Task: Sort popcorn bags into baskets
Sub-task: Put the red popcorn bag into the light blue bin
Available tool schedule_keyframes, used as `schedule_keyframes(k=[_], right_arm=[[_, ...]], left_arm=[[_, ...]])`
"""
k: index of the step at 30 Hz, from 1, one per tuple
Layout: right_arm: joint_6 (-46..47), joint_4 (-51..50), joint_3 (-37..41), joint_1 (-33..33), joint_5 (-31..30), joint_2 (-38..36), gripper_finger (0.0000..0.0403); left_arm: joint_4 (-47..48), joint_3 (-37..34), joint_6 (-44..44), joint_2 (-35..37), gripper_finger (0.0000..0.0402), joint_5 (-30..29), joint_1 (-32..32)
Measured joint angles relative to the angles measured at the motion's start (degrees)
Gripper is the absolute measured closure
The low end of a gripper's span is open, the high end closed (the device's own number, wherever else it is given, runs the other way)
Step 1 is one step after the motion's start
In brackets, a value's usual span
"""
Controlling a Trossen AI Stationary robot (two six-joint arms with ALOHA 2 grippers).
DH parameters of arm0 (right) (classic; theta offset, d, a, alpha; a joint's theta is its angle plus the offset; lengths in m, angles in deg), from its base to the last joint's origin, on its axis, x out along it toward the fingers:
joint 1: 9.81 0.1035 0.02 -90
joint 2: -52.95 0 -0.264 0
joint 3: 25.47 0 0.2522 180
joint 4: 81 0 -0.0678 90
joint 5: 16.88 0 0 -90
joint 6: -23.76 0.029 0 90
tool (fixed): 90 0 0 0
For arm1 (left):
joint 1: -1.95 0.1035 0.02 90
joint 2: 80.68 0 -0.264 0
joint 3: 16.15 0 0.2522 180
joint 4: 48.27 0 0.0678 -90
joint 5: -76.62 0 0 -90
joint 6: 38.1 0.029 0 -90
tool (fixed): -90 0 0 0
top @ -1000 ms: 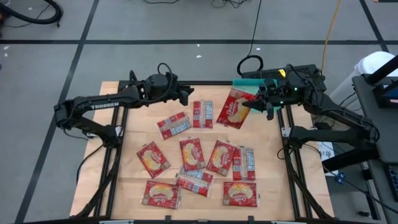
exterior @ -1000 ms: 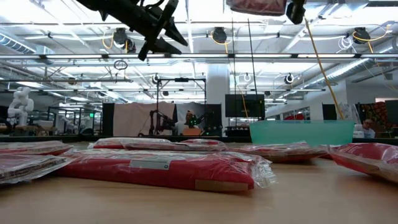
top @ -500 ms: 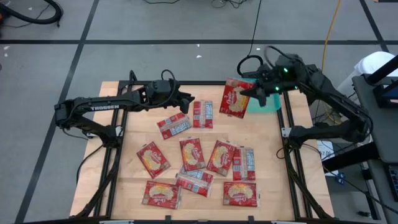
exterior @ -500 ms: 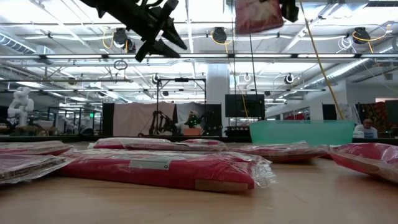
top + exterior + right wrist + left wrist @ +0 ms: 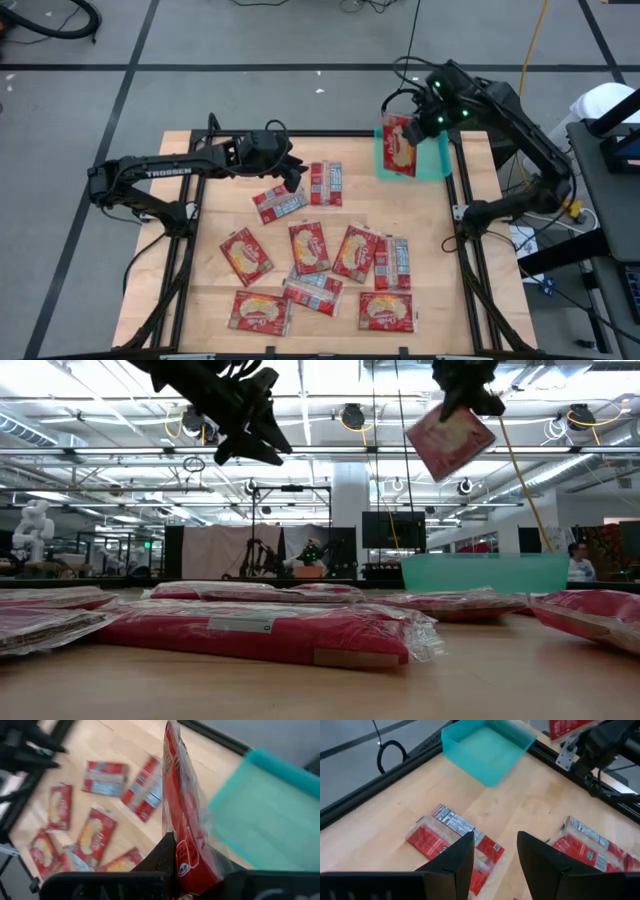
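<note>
- Right tool clamped on one popcorn bag, hanging above teal basket at worktop's far right corner.
- Low view: bag tilted, well clear of basket rim.
- Left tool half-open, empty, above a silver-backed bag.
- Remaining bags flat on worktop.

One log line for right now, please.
right gripper: shut on popcorn bag, above teal basket | left gripper: open, empty, over table bags
</note>
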Motion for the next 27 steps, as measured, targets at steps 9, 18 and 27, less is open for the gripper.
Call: schedule_keyframes(k=[9, 18, 27], right_arm=[[-5.9, -2.0, 0.0, -10.4, 0.2, 5.7, 0.0386], [-16.0, -5.2, 0.0, -21.1, -2.2, 13.1, 0.0386], [-19.2, -7.2, 0.0, -28.1, -4.7, 19.5, 0.0386]], left_arm=[[0.2, 0.0, 1.7, 0.0, 0.0250, 2.7, 1.0], [0.3, -0.1, -1.9, -0.6, 0.0250, 2.3, 2.0], [-0.6, -0.1, -8.7, -0.6, 0.0250, 0.8, -0.8]])
